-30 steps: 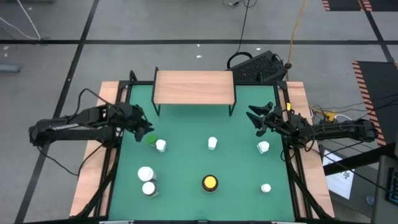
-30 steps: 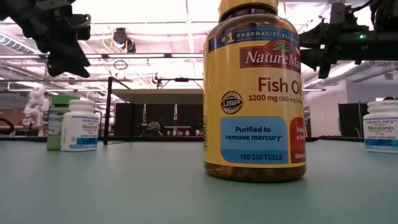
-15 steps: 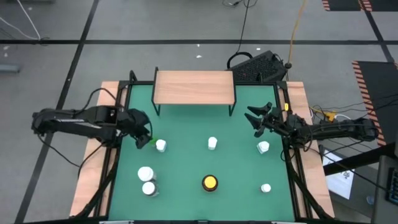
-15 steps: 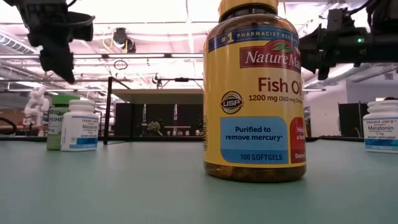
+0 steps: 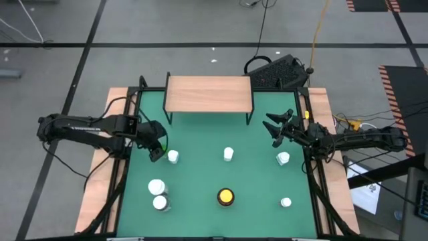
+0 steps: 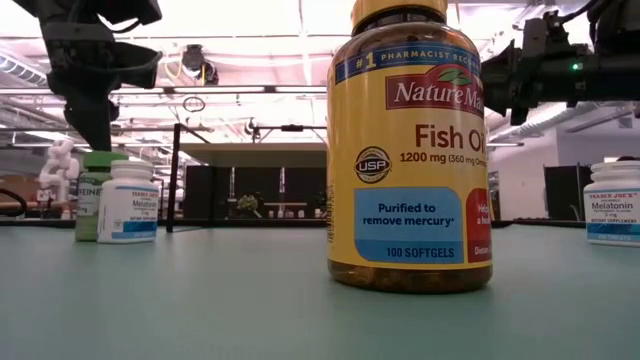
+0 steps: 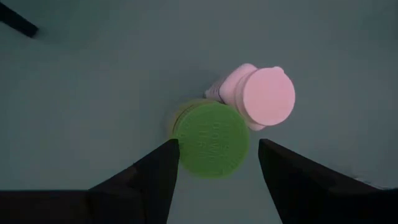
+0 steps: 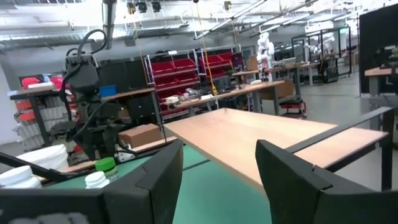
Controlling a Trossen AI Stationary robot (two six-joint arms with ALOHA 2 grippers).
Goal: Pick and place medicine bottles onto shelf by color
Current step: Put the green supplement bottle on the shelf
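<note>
Green-capped bottle (image 7: 211, 140) sits right under the left claw (image 5: 156, 148), directly below the gap between its two fingers (image 7: 140, 186), which stand spread apart, wider than the cap, one on either side and touching nothing. From the low view the claw hangs straight above that bottle (image 6: 97, 195), clear of the lid. Just beside it, on the side away from the left arm's base, a white bottle (image 5: 173, 156) stands touching or nearly touching the green one; the gap can't be made out.

Over on the other side, the right claw (image 5: 275, 127) hovers over the mat with fingers spread wide, gripping nothing. A white bottle (image 5: 283, 158) stands near it, a little back toward the table's front edge. Ahead of that claw, the shelf (image 5: 208, 93) stands at the far end of the green mat (image 5: 200, 181), its wooden top bare.

Between the two claws, a lone white bottle (image 5: 229, 154) holds mid-mat. Well in front of both, the amber fish-oil bottle (image 6: 408, 150) stands upright with its yellow cap (image 5: 226, 197). Two more white bottles (image 5: 158, 195) stand together well in front of the left claw, and one small white one (image 5: 285, 202) well in front of the right.
</note>
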